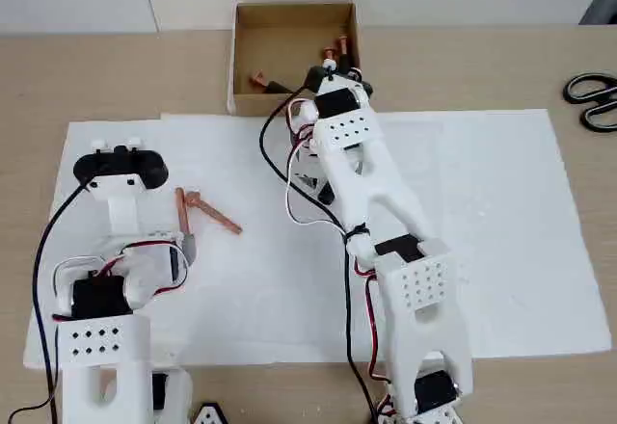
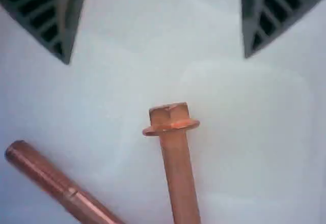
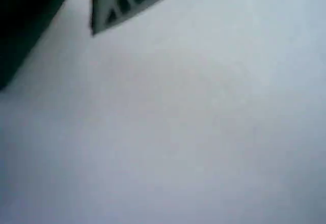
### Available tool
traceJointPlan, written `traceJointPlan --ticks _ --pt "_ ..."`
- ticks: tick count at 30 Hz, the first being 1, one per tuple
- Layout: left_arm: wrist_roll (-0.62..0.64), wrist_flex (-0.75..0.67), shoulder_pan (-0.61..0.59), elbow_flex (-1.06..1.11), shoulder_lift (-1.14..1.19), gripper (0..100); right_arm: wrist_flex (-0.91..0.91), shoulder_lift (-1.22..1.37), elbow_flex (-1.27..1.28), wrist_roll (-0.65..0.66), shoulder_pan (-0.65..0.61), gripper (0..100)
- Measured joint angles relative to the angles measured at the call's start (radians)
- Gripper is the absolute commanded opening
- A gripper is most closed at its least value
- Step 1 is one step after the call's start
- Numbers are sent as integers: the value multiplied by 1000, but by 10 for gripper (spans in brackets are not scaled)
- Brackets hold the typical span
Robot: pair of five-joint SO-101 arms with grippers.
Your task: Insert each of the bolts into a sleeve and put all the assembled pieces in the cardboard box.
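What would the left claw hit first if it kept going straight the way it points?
Probably the bolt, whose head lies in line with the gap of the open left claw, on the white sheet. Depth is unclear, so it might touch the sheet first.

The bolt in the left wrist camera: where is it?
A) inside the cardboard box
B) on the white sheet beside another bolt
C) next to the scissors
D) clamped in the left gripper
B: the bolt lies flat on the white sheet beside another bolt, just clear of the open left gripper.
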Motion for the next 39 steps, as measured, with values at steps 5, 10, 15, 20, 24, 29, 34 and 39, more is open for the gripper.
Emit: traceJointPlan --ticks 5,10,15,20,24,29,34,39 --pt "0 0 0 0 0 209 0 35 0 0 3 177" --pt "0 0 0 0 0 209 0 44 -2 -2 26 176" --pt "0 0 0 0 0 209 0 44 -2 -3 31 170" --pt "0 0 0 0 0 209 2 44 -2 -3 37 0" --pt "0 0 0 0 0 209 6 46 0 -2 58 24" --pt "0 0 0 0 0 209 44 46 -2 0 58 2" --pt "0 0 0 0 0 209 146 6 0 5 52 4" --pt "0 49 0 -23 0 209 158 -172 3 52 52 4"
